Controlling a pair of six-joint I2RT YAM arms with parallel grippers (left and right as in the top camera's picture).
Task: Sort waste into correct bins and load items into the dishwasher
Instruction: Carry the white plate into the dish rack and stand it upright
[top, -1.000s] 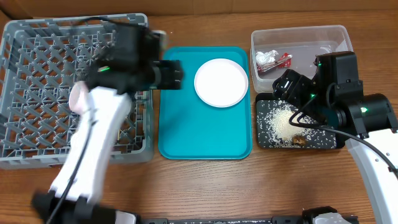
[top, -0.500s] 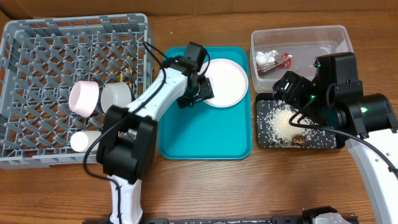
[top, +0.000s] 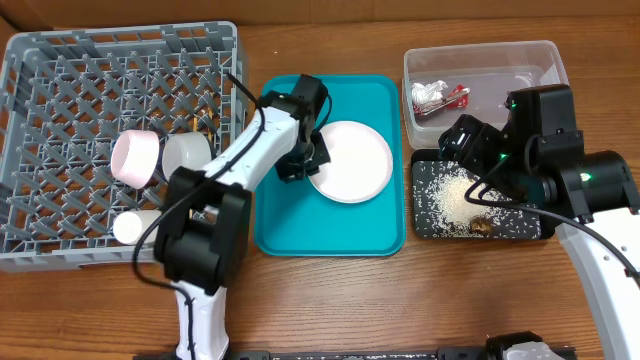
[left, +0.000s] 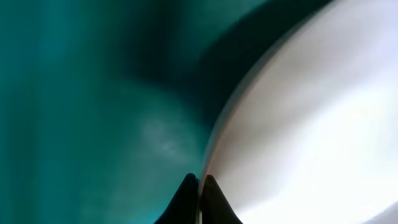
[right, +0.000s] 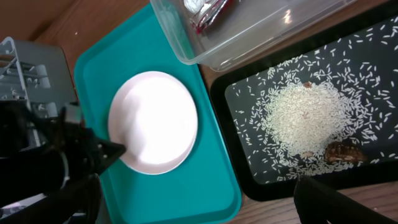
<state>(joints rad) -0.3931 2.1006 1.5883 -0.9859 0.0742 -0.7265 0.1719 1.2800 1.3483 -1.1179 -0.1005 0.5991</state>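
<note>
1. Left gripper (top: 307, 168) sits low over the teal tray (top: 290, 222), at the left edge of the white plate (top: 352, 163).
2. Left wrist view: the two dark fingertips (left: 189, 198) are nearly together, with only the thin rim of the plate (left: 311, 124) between them. The jaws are narrow and pinch the plate's edge. The teal tray floor (left: 74, 93) fills the left side of that view.
3. The plate lies on the teal tray, right of its centre and well inside the tray's walls. The right wrist view shows the same: plate (right: 155, 121) on tray (right: 208, 190).
4. The grey dish rack (top: 60, 90) stands at far left, just beside the teal tray. A pink bowl (top: 134, 157) and a white bowl (top: 186, 153) lie touching, side by side, in its near-right part.
5. The clear tub (top: 520, 60) is at far right. It holds a red wrapper (top: 456, 97) and a crumpled tissue (top: 428, 95), close together at its left end.
6. The black tray (top: 424, 228) lies just on the near side of the tub. White rice (top: 455, 195) is heaped in its middle, with loose grains scattered around. A brown scrap (top: 482, 226) lies at the near edge of the heap.
7. Right gripper (top: 466, 140) hangs above the far-left part of the black tray. Its jaws are wide open.
</note>
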